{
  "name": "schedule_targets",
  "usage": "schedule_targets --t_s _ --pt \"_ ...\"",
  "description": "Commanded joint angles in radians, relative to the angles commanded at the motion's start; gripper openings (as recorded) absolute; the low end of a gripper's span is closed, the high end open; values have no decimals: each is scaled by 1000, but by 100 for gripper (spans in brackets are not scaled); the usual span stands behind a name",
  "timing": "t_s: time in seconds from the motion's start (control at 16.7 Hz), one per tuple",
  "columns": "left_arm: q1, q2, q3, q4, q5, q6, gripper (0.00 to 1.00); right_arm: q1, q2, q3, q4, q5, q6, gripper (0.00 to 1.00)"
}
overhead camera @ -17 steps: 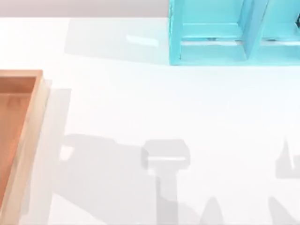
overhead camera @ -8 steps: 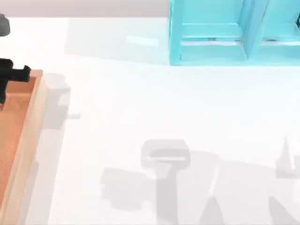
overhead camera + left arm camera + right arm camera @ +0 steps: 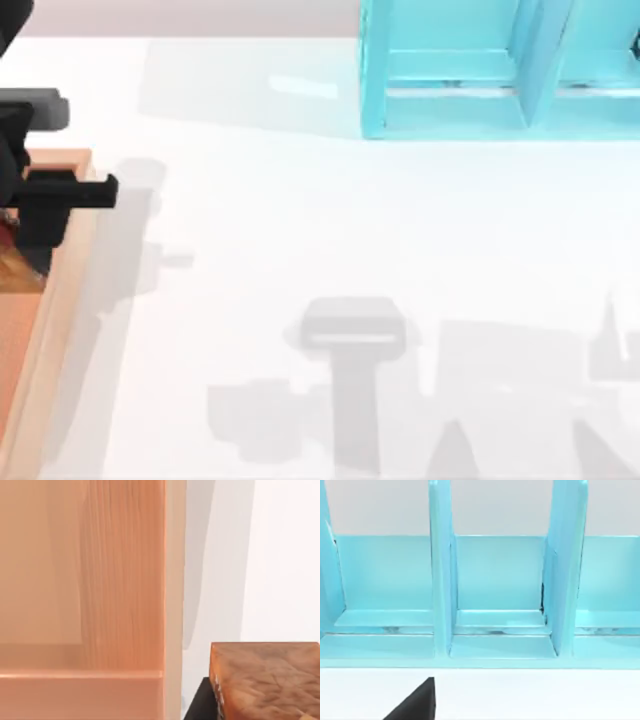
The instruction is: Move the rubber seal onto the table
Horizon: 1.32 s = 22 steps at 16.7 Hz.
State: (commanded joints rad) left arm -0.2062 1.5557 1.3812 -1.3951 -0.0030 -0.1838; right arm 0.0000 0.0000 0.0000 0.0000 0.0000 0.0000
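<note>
The rubber seal [image 3: 265, 680] looms close in the left wrist view as a tan-orange mottled block, with a black finger [image 3: 200, 707] against its side. Beyond it lie the tray's pale rim [image 3: 175, 580] and the white table [image 3: 285, 555]. From above, my left gripper [image 3: 45, 205] hangs over the far right corner of the wooden tray [image 3: 62, 300] at the table's left edge, shut on the seal. One black finger [image 3: 415, 702] of my right gripper shows in the right wrist view, facing the shelf.
A turquoise shelf unit [image 3: 450, 100] with upright dividers stands at the back right of the white table [image 3: 300, 230]. The orange-brown tray runs along the left side. Arm shadows fall across the near part of the table.
My left arm has come in from the left edge and moved right and nearer, to above the tray's right rim. The shadows on the table have shifted with it.
</note>
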Motion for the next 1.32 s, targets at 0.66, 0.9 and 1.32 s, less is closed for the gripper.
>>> schedule_targets --t_s 0.66,0.9,1.32 --pt "-152 339 236 84 9 -152 0 0 0 0 0 0 0 100" --pt "-238 550 370 140 10 -228 0 0 0 0 0 0 0 100" --pt "-325 685 475 213 9 -317 0 0 0 0 0 0 0 100"
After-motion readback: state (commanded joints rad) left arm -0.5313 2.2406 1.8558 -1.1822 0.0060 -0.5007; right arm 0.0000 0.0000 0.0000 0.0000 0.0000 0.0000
